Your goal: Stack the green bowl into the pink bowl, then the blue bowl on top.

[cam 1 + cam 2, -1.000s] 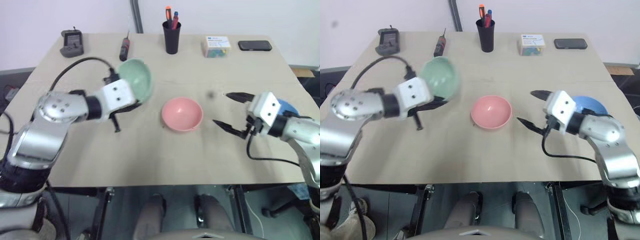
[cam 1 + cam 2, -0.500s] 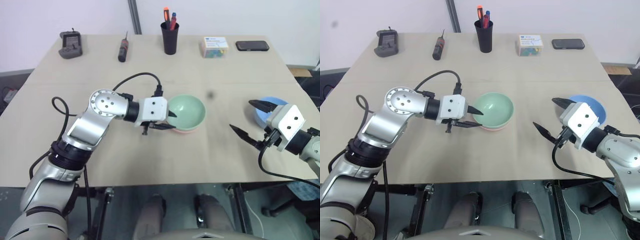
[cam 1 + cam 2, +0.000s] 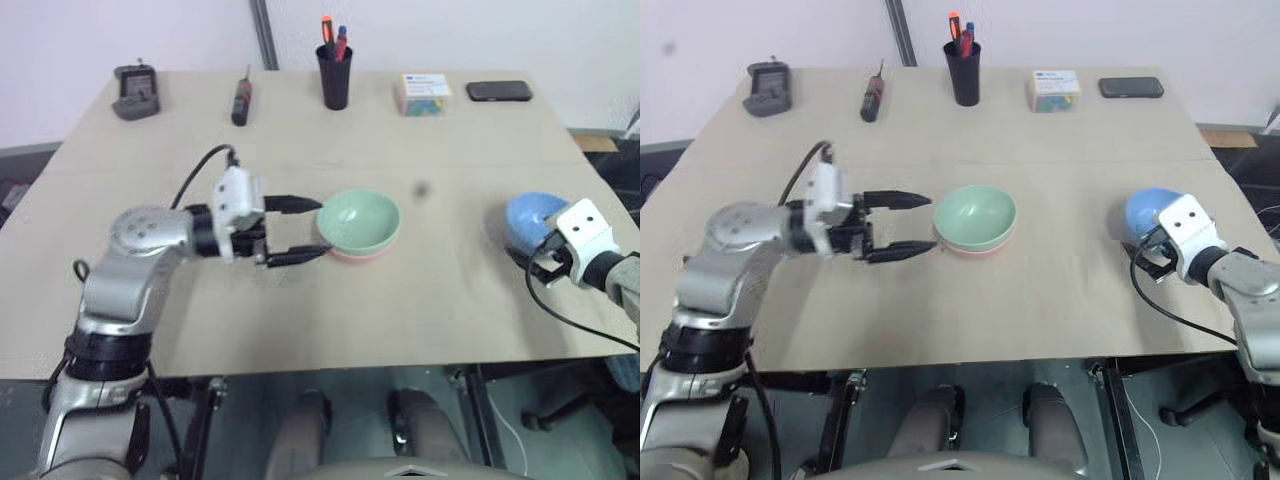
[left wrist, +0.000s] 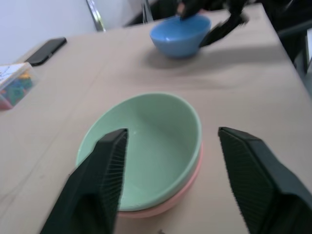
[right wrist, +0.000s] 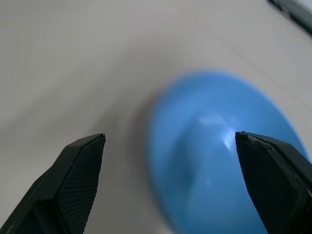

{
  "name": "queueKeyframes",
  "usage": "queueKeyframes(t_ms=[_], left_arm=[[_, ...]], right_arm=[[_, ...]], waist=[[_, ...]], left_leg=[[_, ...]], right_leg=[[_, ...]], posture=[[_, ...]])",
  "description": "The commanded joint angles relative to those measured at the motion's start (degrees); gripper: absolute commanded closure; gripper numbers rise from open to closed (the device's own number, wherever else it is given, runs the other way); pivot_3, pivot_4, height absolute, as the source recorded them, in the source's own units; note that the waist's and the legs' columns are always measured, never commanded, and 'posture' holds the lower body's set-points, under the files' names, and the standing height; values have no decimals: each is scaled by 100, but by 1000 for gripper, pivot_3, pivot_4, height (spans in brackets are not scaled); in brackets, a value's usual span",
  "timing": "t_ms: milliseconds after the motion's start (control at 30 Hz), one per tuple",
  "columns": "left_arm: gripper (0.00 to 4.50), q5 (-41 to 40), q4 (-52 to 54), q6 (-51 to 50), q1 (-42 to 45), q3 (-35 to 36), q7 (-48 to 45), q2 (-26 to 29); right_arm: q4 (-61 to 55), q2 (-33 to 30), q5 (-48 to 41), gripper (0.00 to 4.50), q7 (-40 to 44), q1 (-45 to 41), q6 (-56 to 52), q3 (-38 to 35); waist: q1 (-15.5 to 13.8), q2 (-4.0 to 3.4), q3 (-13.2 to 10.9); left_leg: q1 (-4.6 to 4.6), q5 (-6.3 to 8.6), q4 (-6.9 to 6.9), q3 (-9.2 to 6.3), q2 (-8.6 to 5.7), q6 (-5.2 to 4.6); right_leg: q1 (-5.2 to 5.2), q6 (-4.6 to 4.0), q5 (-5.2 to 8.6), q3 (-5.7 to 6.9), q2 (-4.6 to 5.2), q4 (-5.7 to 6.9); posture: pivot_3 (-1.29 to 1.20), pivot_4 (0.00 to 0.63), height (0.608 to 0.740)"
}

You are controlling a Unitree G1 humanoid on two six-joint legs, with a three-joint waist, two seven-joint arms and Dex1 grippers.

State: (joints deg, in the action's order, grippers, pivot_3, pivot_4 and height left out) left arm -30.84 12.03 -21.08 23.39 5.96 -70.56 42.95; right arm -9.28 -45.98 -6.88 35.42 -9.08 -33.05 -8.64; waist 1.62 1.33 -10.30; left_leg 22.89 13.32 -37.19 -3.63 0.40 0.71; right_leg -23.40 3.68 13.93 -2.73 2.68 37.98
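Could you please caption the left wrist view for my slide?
Open left gripper facing the green bowl nested in the pink bowl; blue bowl beyond.

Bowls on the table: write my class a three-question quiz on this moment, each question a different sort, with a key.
1. True or false: the green bowl sits nested inside the pink bowl.
2. Which gripper faces the blue bowl? A) left gripper B) right gripper
3. Fill in: both grippers' jaws stand ____.

Key: 1 true; 2 B; 3 open.
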Motion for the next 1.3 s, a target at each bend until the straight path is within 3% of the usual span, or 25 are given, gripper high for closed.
queueKeyframes(t_ms=[33,100,200,300,400,433,700,900,1067,1233,1300], left_arm=[[3,-123,259,55,-112,343,208,86],[0,-184,321,0,-211,397,254,114],[0,-229,386,-43,-326,458,355,137],[0,-145,415,71,-380,478,510,86],[0,-170,443,58,-408,470,609,69],[0,-171,439,61,-408,461,635,65],[0,-111,323,147,-447,519,945,9],[0,-49,146,212,-544,651,1055,93],[0,-44,95,154,-878,893,1102,205],[0,-64,176,209,-1115,1104,1187,254],[0,-58,250,205,-1184,1163,1243,255]], right_arm=[[318,-16,64,256,74,-331,255,96],[491,-22,84,793,105,-434,309,174],[726,29,76,2024,146,-606,358,271],[789,41,79,2980,171,-679,391,308],[693,20,55,4315,219,-667,394,302],[656,15,54,4422,222,-668,410,300],[-327,152,-273,4422,492,-786,839,295],[-1374,1160,-855,4422,991,-1917,815,1468],[-765,1791,-508,4422,1199,-2767,883,2408],[-48,2065,-356,4422,1474,-3136,1006,2811],[89,2082,-313,3608,1538,-3144,964,2854]], waist=[[4,-3,0],[10,-3,0],[23,-3,0],[23,-3,0],[28,-3,0],[31,-2,0],[52,-3,0],[105,-6,-2],[60,-6,-2],[6,-5,-2],[9,-5,-2]], left_leg=[[0,0,0,-1,0,0],[-2,0,0,3,-1,0],[-2,0,0,5,-1,0],[-1,0,0,1,-1,0],[-1,0,0,2,-1,0],[-1,0,0,3,-1,0],[-2,0,1,3,-1,0],[-9,0,2,-1,10,0],[-6,0,2,-5,14,0],[10,0,2,-14,-9,0],[10,0,6,-16,-8,1]], right_leg=[[0,0,0,0,0,0],[1,0,0,-4,0,0],[1,1,-1,-7,0,-1],[1,1,0,-3,0,0],[1,1,-1,-5,0,0],[1,1,-1,-6,0,0],[0,1,-1,-6,0,1],[-1,1,-1,-3,-10,5],[-2,-1,-2,2,-13,4],[-3,-1,-1,12,12,-7],[-4,-1,-1,14,12,-6]], posture=[[0,150,740],[0,150,740],[0,150,740],[0,150,740],[0,150,740],[0,150,740],[0,150,740],[0,150,740],[0,150,740],[0,150,740],[0,150,740]])
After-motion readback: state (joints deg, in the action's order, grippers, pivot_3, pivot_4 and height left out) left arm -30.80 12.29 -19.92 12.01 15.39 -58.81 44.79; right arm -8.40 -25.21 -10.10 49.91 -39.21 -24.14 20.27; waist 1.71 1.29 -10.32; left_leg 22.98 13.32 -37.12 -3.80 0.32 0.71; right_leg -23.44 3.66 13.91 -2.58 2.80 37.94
